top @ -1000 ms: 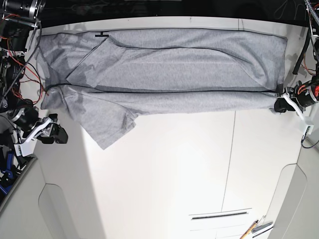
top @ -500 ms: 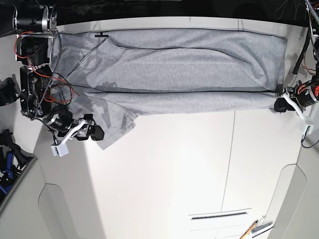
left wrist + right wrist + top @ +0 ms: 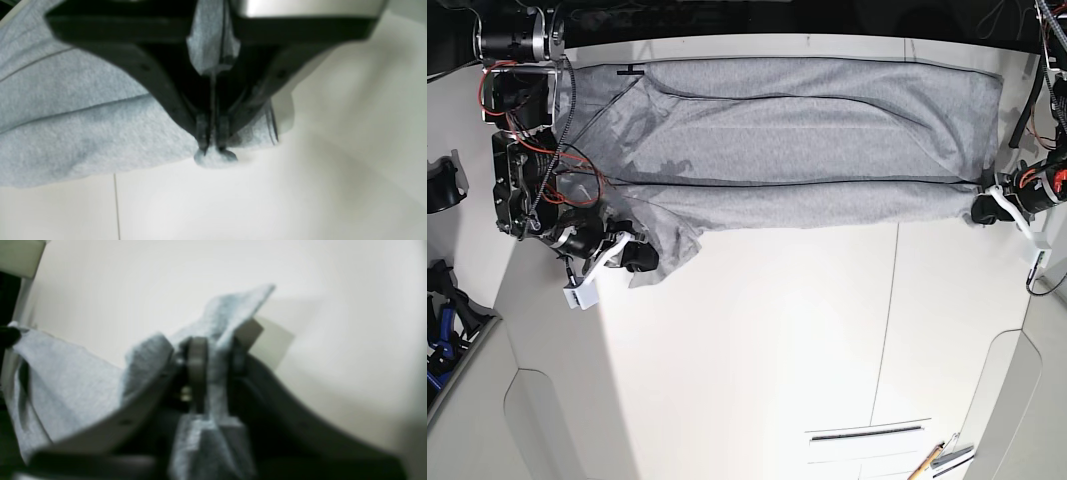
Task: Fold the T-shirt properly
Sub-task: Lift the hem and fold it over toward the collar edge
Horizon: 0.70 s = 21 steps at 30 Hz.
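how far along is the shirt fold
Early on. Done: the T-shirt lies spread along the table's far edge with one lengthwise fold in. In hand: the left gripper pinches its near corner, and the right gripper grips the sleeve end. Left: the remaining folds into a compact stack.

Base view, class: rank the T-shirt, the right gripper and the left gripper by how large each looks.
1. T-shirt, by far the largest.
2. Right gripper.
3. Left gripper, the smallest.
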Each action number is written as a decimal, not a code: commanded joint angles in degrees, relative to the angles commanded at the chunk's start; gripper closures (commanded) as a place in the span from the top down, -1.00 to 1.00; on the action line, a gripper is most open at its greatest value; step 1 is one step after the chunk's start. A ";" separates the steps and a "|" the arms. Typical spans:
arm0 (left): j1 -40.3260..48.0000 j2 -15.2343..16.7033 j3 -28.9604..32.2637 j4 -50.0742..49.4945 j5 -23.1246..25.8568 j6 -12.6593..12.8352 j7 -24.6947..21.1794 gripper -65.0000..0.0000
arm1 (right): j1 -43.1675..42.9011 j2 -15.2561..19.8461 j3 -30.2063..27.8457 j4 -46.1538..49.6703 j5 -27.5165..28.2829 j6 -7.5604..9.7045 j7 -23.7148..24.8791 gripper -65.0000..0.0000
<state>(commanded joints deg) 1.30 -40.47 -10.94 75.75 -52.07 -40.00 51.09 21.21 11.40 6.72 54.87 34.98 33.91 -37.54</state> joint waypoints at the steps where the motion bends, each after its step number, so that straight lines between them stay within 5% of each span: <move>1: -0.02 -0.02 0.00 0.00 0.00 0.00 0.00 -1.00 | 0.02 0.00 0.00 0.00 0.55 0.00 -0.02 -1.00; 6: -0.04 -0.04 0.00 0.31 0.02 0.00 -0.02 -1.00 | -0.11 0.02 0.02 3.04 5.46 0.07 -4.90 -1.00; 11: 0.00 -0.04 0.00 3.93 -0.02 0.00 3.10 -1.00 | -4.39 0.92 0.15 16.96 10.36 0.42 -12.63 -1.00; 14: 0.04 -0.07 0.00 5.49 -0.04 0.00 7.30 -1.00 | -9.66 2.69 0.17 27.10 12.74 0.39 -14.25 -1.00; 21: 5.88 -3.80 -0.68 11.56 -3.32 0.00 7.67 -1.00 | -22.60 7.10 3.80 43.82 16.39 0.42 -16.35 -1.00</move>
<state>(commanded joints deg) 7.18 -44.27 -11.62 87.31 -55.40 -40.00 58.76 -1.39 18.50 10.52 98.70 51.37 34.33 -53.89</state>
